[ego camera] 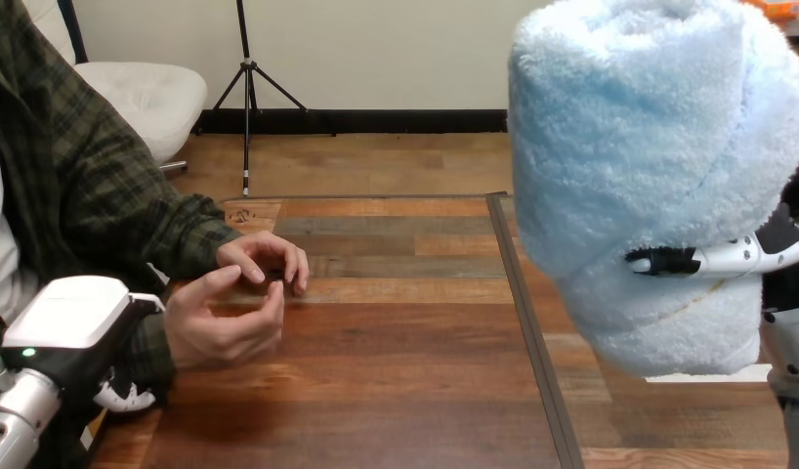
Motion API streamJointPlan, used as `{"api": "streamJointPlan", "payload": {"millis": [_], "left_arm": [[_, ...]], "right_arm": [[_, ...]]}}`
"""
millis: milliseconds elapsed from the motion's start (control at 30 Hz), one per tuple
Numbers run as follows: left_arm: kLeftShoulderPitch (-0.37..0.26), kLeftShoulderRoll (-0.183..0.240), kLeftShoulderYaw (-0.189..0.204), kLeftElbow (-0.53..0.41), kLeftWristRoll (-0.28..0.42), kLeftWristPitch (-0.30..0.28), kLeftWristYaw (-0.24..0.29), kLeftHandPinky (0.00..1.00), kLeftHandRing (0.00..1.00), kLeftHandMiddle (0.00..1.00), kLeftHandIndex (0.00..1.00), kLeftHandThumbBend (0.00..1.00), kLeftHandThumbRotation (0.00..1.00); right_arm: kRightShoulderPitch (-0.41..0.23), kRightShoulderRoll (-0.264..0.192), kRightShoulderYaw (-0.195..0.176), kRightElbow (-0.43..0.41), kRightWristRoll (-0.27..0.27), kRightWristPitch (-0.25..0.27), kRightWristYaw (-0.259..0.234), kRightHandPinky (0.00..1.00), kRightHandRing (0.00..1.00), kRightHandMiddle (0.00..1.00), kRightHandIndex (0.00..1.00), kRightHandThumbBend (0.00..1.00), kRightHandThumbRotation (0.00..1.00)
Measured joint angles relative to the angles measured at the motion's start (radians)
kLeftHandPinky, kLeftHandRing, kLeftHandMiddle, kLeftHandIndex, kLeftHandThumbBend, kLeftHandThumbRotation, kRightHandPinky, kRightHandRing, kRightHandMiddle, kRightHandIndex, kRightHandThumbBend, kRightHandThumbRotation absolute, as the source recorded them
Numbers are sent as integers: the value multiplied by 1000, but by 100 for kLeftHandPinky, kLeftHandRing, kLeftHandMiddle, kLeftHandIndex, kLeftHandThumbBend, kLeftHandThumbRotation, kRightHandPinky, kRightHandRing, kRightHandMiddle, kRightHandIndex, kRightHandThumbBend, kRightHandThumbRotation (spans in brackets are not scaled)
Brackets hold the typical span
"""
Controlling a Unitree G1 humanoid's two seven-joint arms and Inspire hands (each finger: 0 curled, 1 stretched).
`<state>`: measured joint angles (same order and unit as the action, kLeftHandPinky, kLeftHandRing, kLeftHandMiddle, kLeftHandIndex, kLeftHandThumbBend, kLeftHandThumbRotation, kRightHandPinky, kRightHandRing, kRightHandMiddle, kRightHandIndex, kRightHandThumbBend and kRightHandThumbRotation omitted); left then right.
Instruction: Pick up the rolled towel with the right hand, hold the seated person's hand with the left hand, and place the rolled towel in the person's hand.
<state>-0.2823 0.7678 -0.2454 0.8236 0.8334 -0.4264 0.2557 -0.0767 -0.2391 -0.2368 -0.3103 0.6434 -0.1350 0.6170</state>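
Towel check, head view: rolled towel gripped by the right hand, right of the dark seam in the wooden table.
Detail: the light-blue rolled towel stands roughly upright, raised off the table and wholly right of the seam. The right hand comes in from the side of the roll away from the seam. One of its fingers is curled across the towel's lower front and pressed into the pile, so the roll lies inside the grasp. Left of the seam, the person's hands rest together on the table, fingertips touching. Farthest left of the seam, the left hand sits against the person's sleeved wrist; whether it is open or closed cannot be told.
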Motion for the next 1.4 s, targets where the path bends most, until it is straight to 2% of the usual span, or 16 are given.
{"api": "streamJointPlan", "payload": {"millis": [200,533,933,1267,1400], "left_arm": [[-8,0,-6,17,-5,-2,14,50,52,54,55,98,1],[-12,0,-12,26,-35,-7,17,42,44,47,48,95,0],[-19,0,-12,34,-59,-26,44,37,38,42,42,92,0],[-20,0,-11,34,-91,-39,51,36,37,40,41,91,0],[-20,0,-11,34,-106,-52,57,33,35,40,40,91,0]], "right_arm": [[0,0,-1,0,6,-3,-2,12,22,24,26,77,0],[0,0,-1,0,5,-11,-3,11,21,24,26,77,0],[0,0,-1,0,5,-16,-3,11,21,24,26,76,0],[-3,0,0,7,5,-19,-2,11,20,24,27,76,0],[-4,0,1,14,5,-19,3,11,20,25,28,76,0]]}}
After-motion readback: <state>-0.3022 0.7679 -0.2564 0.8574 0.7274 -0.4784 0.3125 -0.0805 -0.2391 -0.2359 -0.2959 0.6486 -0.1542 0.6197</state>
